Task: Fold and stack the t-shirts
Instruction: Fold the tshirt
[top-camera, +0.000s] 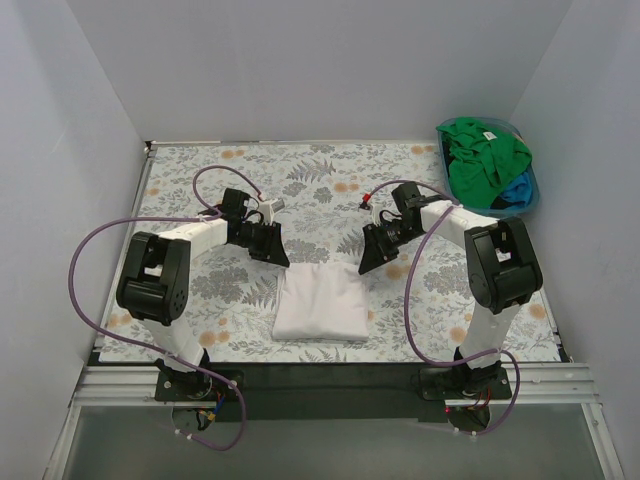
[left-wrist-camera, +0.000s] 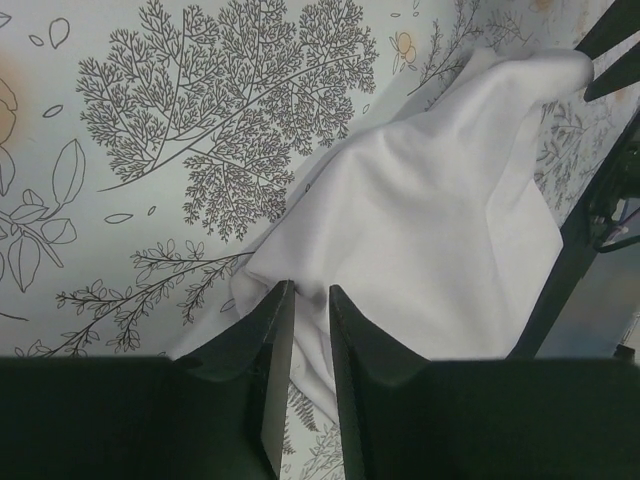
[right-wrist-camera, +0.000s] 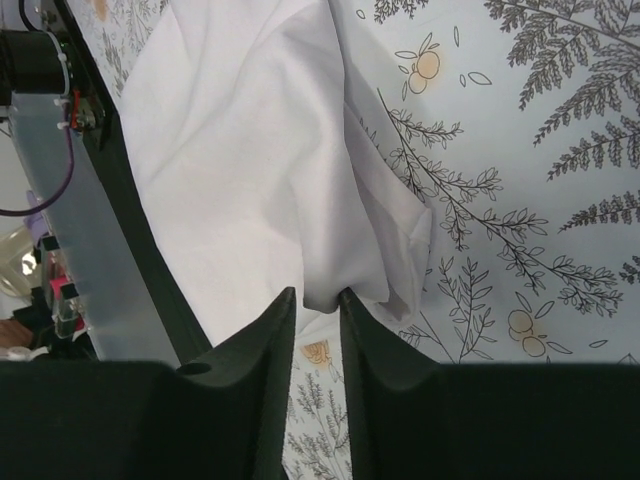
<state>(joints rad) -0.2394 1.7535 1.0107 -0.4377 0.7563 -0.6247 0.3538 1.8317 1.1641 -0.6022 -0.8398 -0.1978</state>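
White t-shirt, place: the white t-shirt (top-camera: 322, 305) lies folded on the bench (top-camera: 320, 175), in the middle of its near half, between my two arms.
White t-shirt, axis: from above, the folded pack is close to square, a little wider left to right than near to far. Its near edge runs parallel to the bench's near edge. I cannot tell which way the collar points.
Left fingers: my left fingers (top-camera: 274, 254) sit at the shirt's far left corner, closed to a narrow slit with white cloth running into it.
Right fingers: my right fingers (top-camera: 373, 258) sit at the far right corner, nearly closed, with a bunched fold of the shirt nipped at their tips.
Far edge: in my left wrist view the cloth rises off the floral table cloth (left-wrist-camera: 200, 130) in a slack ridge toward the right fingers.
Other shirts: a green t-shirt (top-camera: 483, 155) and a blue t-shirt (top-camera: 516, 190) lie crumpled in a blue bin (top-camera: 533, 205) at the far right corner, well apart from the white one.
Hidden: from above, my fingers cover both far corners. Sleeves and collar are folded out of sight. The blue shirt lies mostly under the green one.
Writing: a small pale tag on the green t-shirt, too small to read.
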